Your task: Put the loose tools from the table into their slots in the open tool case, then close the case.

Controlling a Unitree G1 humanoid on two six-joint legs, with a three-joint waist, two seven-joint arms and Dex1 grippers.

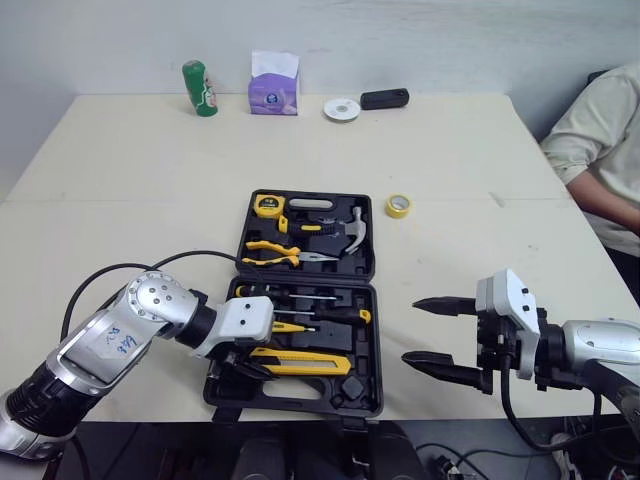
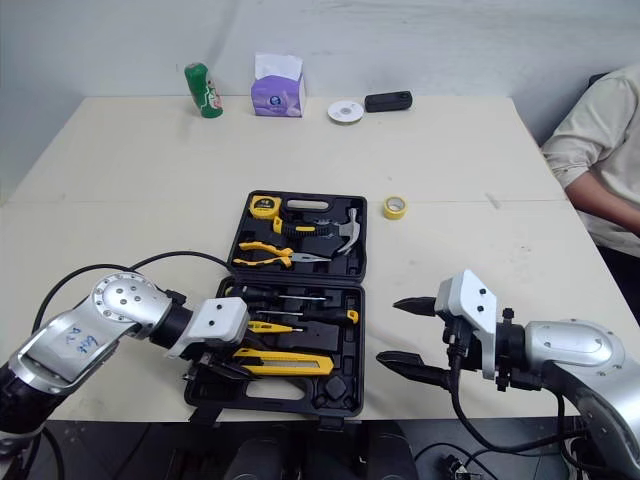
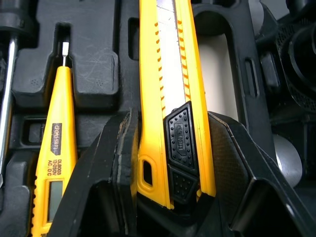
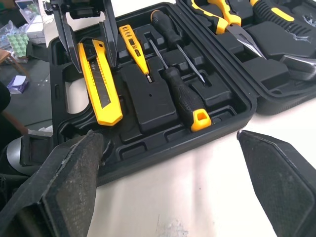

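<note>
Inside tool case (image 1: 376, 340), left tool (image 4: 92, 52) pinches utility knife (image 1: 300, 362); right tool (image 1: 410, 330) spread alongside.

I see the open black plastic tool case (image 1: 305, 300) front-centre on my cream worktop (image 1: 130, 170). A yellow tape roll (image 1: 398, 205) lies behind its right corner, a yellow utility knife (image 1: 300, 362) lies in its near half, and my right hand (image 1: 410, 330) is to its right.

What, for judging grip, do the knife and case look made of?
Knife: glossy yellow moulded plastic, going by its ribbed edge; dull grey metal blade; black dotted slider, plastic or rubber. Case: matte black moulded plastic, faintly scratched.
</note>
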